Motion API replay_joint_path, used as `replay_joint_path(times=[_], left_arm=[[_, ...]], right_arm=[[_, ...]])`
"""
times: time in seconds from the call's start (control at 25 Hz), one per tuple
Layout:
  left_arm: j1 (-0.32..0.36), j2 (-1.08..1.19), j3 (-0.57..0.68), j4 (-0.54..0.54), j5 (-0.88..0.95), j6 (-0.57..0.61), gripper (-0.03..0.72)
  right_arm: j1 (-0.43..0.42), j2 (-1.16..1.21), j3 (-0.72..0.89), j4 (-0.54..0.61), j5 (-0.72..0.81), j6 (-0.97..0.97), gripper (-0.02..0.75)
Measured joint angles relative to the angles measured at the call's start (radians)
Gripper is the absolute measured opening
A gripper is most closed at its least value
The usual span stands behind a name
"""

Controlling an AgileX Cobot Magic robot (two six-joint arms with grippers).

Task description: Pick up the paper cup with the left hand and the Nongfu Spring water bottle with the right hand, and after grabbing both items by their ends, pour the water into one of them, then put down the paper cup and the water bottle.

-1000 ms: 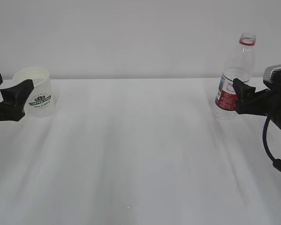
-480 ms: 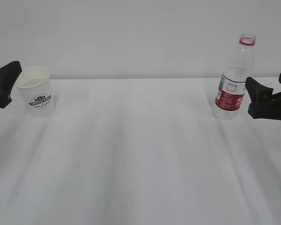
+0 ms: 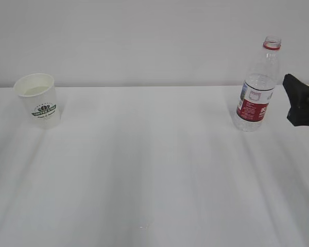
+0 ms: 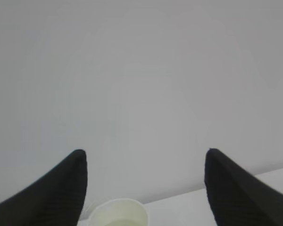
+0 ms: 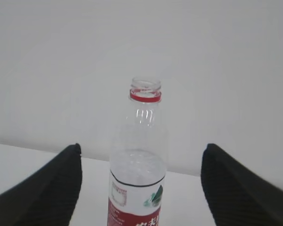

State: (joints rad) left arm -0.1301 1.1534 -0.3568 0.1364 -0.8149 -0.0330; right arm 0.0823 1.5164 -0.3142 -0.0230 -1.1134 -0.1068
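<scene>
The paper cup point(image 3: 39, 100) has a matt white wall with a printed green logo. The water bottle point(image 3: 258, 85) is clear glossy plastic (ribbed, with a shiny red-and-white label). The black fingers point(image 5: 47, 186) look finely ridged and matt. The tabletop point(image 3: 154, 170) is smooth, dull white.

The right pincer point(image 5: 140, 181) stands wide open, with one black ribbed finger point(image 5: 47, 188) at the lower left of the frame and the other at the lower right. The Nongfu Spring water bottle point(image 5: 139, 165) stands upright ahead of the pincer, centred between the two fingers and touching neither. Its mouth is uncapped above a red neck ring. The clear ribbed wall shows a water point(image 5: 137, 165) line just above the red-and-white label. The bottle rests on the white table point(image 5: 19, 157), with a plain pale wall point(image 5: 141, 42) beyond it
</scene>
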Motion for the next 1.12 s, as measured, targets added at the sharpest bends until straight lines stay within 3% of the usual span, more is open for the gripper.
replay_joint_path(times=[0.64, 1.12], left_arm=[[0.0, -0.49, 0.006, -0.002, 0.451, 0.0, 0.564], [0.0, -0.699, -0.046, -0.002, 0.809, 0.0, 0.562]], right_arm=[[0.0, -0.317, 0.005, -0.004, 0.284, -0.002, 0.59], [0.0, -0.706, 0.006, -0.014, 0.681, -0.033, 0.59]])
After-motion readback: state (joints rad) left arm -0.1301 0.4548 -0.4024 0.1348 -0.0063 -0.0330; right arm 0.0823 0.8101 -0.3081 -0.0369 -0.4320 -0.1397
